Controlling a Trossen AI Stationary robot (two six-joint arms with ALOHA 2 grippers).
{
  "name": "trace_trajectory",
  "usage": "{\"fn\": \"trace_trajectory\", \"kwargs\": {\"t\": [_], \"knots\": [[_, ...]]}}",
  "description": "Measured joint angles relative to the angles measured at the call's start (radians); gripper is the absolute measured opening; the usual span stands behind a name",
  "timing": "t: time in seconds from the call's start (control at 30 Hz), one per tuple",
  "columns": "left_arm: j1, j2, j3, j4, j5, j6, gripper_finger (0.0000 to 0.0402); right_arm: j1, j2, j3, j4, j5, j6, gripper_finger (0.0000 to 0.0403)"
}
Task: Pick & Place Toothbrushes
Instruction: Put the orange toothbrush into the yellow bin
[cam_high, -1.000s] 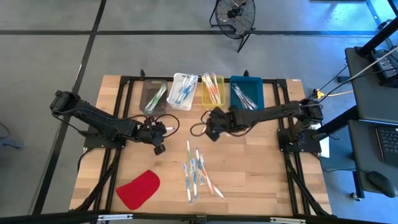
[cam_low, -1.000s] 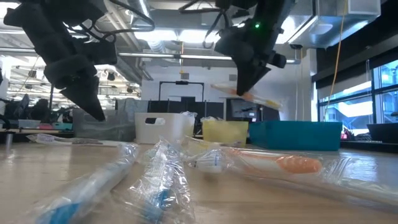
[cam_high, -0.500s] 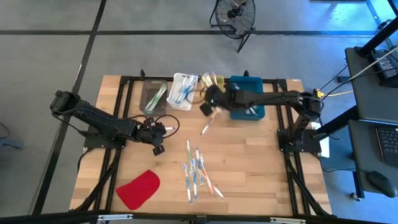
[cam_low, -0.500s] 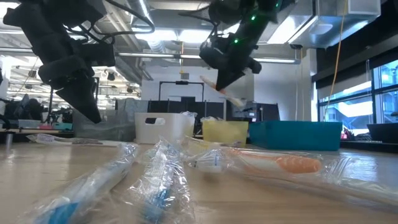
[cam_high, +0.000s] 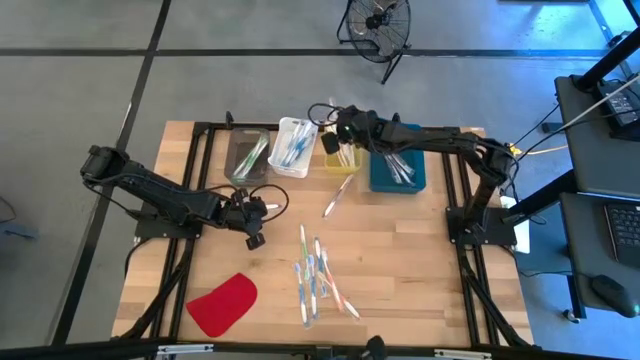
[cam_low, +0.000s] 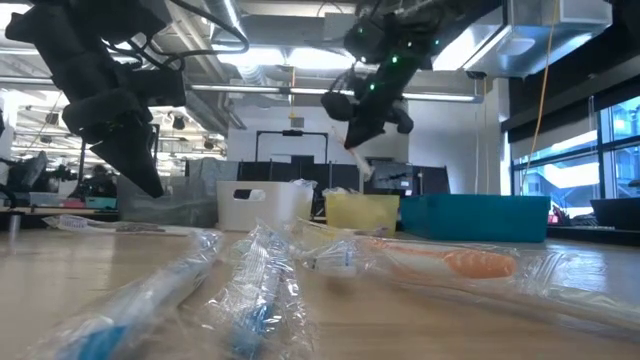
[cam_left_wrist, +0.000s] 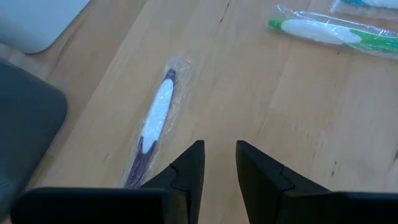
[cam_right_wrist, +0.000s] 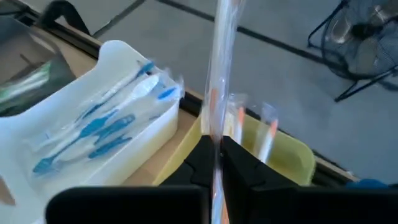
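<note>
Right hand (cam_high: 343, 128) pinched shut on wrapped orange toothbrush (cam_right_wrist: 221, 81), upper centre of high view, over yellow bin (cam_right_wrist: 286, 158). Left hand (cam_left_wrist: 218, 163) narrowly parted, empty, centre-left. Risk: slick wrapper slips, brush lands outside bin.

Red flat piece (cam_high: 223, 304) on wooden table (cam_high: 420, 270); floor fan (cam_high: 377, 24) behind.

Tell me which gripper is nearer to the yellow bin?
The right gripper: it is over the yellow bin, shut on a wrapped toothbrush. The left gripper sits apart, near the table's middle.
</note>
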Motion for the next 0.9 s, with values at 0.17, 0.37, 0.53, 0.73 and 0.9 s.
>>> {"fn": "trace_trajectory", "kwargs": {"t": [0.17, 0.37, 0.53, 0.73, 0.9], "knots": [[0.0, 0.0, 0.0, 0.003, 0.0, -0.001, 0.0102, -0.046, 0.064, 0.0, 0.011, -0.071, 0.023, 0.0018], [0.0, 0.0, 0.0, 0.001, -0.003, -0.053, 0.0145, -0.068, 0.115, -0.001, 0.008, -0.117, 0.049, 0.0017], [0.0, 0.0, 0.0, -0.001, -0.008, -0.056, 0.0191, -0.086, 0.132, -0.002, -0.013, -0.173, 0.052, 0.002], [0.0, 0.0, 0.0, -0.001, -0.008, -0.056, 0.0232, -0.103, 0.132, -0.002, -0.043, -0.233, 0.044, 0.0018], [0.0, 0.001, 0.0, -0.001, -0.007, -0.039, 0.0238, -0.105, 0.152, -0.002, -0.063, -0.247, 0.033, 0.0026]]}}
